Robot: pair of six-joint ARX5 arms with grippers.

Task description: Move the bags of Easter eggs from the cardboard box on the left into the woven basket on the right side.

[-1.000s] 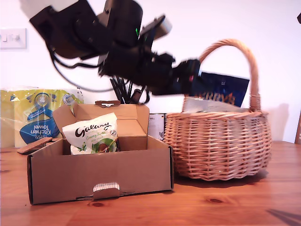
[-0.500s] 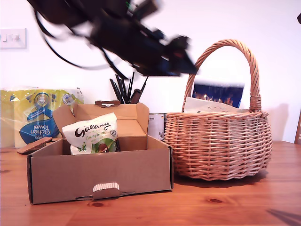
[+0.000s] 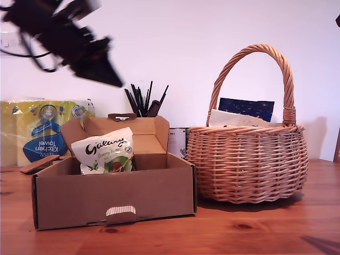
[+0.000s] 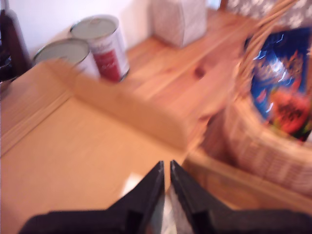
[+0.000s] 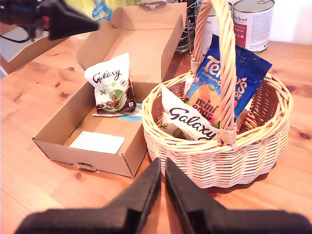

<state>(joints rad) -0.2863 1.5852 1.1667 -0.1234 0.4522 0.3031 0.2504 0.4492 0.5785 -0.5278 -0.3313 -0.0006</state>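
The cardboard box (image 3: 114, 196) stands open at the exterior view's left, with a white Galaxy bag (image 3: 106, 151) propped upright inside it (image 5: 111, 83). At that view's right, the woven basket (image 3: 247, 164) holds a dark blue bag (image 3: 246, 108) and another white Galaxy bag (image 3: 234, 119), both also seen from above (image 5: 229, 80) (image 5: 187, 119). My first gripper (image 3: 114, 79) is blurred, high above the box toward the exterior view's upper left. Its fingers (image 4: 165, 168) are nearly together with nothing between them. My second gripper (image 5: 162, 165) hangs shut and empty in front of the basket (image 5: 219, 156).
A yellow-and-blue kitchen towel pack (image 3: 42, 130) stands behind the box. Black sticks (image 3: 143, 101) rise behind the lid flap. Two tins (image 4: 105, 46) stand on the wooden table behind the box and basket. A white card (image 5: 97, 142) lies on the box floor.
My first arm swung from above the basket up and back to the exterior view's upper left. The dark blue bag left its grip and now rests in the basket.
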